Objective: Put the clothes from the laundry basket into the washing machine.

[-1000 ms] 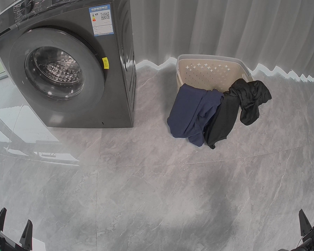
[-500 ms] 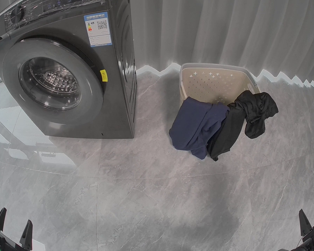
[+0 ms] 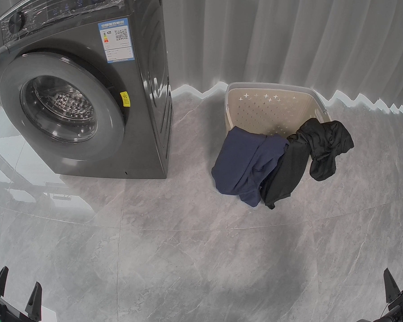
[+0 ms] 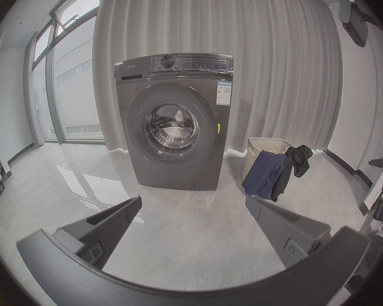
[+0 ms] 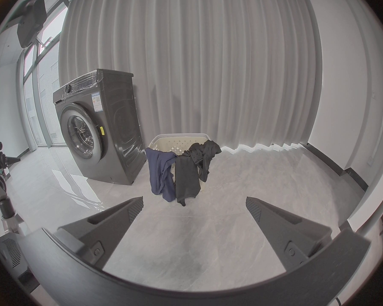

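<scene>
Only the camera has swung, nothing on the floor: the clothes (image 3: 248, 162) hang over the near rim of the laundry basket (image 3: 273, 95), ahead, nearer the right gripper (image 3: 399, 264) than the left gripper (image 3: 19, 278), both pairs of jaws open and empty.

The washing machine (image 3: 83, 86) is dark grey, with a silvery drum behind its round glass. A white and blue label (image 3: 116, 40) and a small yellow sticker (image 3: 125, 99) sit on its front. The laundry basket (image 3: 273, 110) is cream, its wall pierced with rows of dots and little stars. One garment (image 3: 246, 162) is navy blue, the other garment (image 3: 315, 146) is black. The floor (image 3: 210, 256) is grey tile with pale marble veining. The curtain (image 3: 277, 27) is whitish grey.
</scene>
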Motion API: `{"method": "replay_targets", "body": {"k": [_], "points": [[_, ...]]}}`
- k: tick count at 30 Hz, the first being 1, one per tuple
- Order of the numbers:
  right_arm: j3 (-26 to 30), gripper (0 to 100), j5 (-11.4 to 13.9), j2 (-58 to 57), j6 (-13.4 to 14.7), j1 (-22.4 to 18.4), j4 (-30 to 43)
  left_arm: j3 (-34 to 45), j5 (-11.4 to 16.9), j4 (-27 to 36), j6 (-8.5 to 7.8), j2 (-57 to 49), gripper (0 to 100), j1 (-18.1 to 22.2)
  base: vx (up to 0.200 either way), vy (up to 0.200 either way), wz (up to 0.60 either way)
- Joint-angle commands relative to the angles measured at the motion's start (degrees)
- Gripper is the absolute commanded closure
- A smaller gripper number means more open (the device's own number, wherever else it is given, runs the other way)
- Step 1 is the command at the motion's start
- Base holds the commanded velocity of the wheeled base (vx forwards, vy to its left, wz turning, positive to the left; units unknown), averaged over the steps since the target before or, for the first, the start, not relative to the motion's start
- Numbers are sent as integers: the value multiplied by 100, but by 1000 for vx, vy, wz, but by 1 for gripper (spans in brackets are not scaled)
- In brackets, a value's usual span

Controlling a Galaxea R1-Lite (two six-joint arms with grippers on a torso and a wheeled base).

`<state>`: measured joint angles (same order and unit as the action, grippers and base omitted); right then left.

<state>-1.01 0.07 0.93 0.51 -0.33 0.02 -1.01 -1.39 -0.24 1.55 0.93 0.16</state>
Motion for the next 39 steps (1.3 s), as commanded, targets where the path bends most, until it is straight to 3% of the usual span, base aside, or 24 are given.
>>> {"method": "replay_targets", "body": {"k": [1, 10, 21, 39], "points": [[101, 0, 1, -75, 2, -2, -2, 101, -2, -2, 3, -57, 0, 2, 0, -200, 0], [101, 0, 1, -75, 2, -2, -2, 101, -2, -2, 3, -57, 0, 2, 0, -200, 0], [101, 0, 1, -75, 2, -2, -2, 101, -2, -2, -5, -57, 0, 2, 0, 0, 0], [101, 0, -7, -75, 2, -2, -2, 101, -10, -2, 12, -57, 0, 2, 200, 0, 0]]}}
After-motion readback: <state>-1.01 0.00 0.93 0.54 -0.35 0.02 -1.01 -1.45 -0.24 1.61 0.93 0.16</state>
